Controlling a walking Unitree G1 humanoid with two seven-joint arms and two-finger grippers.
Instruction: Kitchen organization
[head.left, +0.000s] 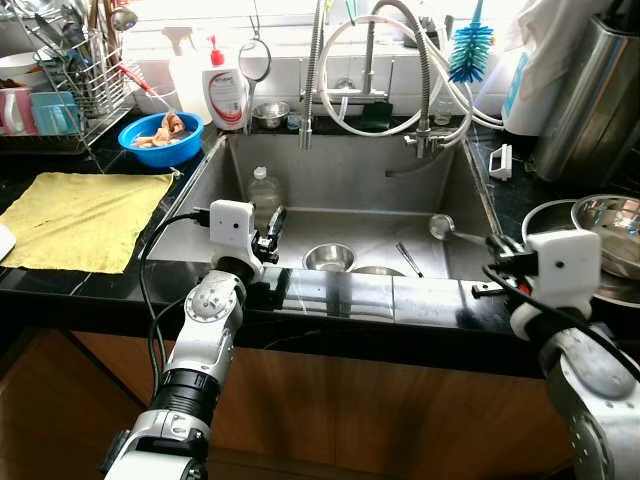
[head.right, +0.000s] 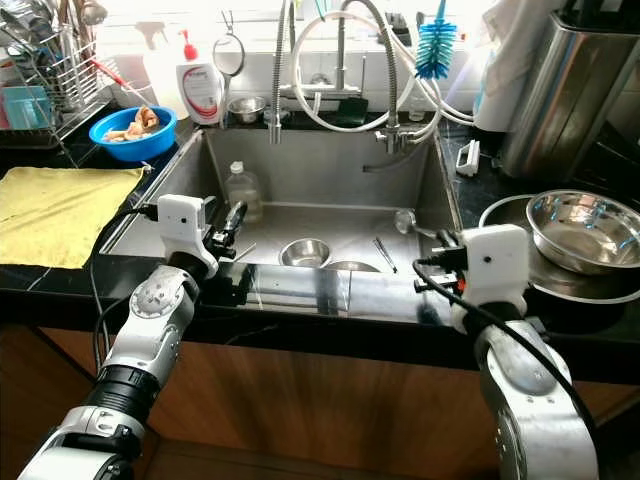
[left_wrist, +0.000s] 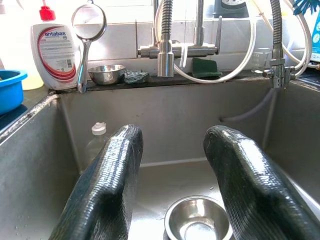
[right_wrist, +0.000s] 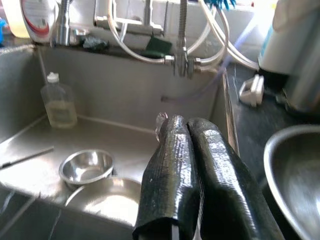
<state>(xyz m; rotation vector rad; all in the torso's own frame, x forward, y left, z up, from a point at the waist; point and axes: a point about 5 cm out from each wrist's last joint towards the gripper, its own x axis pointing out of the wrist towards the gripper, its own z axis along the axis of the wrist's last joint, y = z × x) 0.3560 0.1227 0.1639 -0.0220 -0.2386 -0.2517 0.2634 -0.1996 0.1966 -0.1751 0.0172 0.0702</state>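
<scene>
The steel sink (head.left: 345, 175) holds a small steel bowl (head.left: 329, 257), a second bowl (head.left: 378, 271) at the front edge, a clear plastic bottle (head.left: 263, 192) in the left corner, a ladle (head.left: 441, 227) and a thin utensil (head.left: 408, 258). My left gripper (head.left: 272, 232) hovers over the sink's front left, open and holding nothing; in the left wrist view its fingers (left_wrist: 115, 170) frame the small bowl (left_wrist: 198, 225). My right gripper (head.left: 492, 264) rests above the front right rim, shut on the ladle's handle.
A yellow cloth (head.left: 85, 218) lies on the black counter at the left, with a blue bowl of scraps (head.left: 160, 137), a soap bottle (head.left: 226, 92) and a dish rack (head.left: 75, 75) behind it. Stacked steel bowls (head.left: 610, 225) and a tall steel vessel (head.left: 590, 95) stand on the right. Faucet hoses (head.left: 370, 60) hang over the sink.
</scene>
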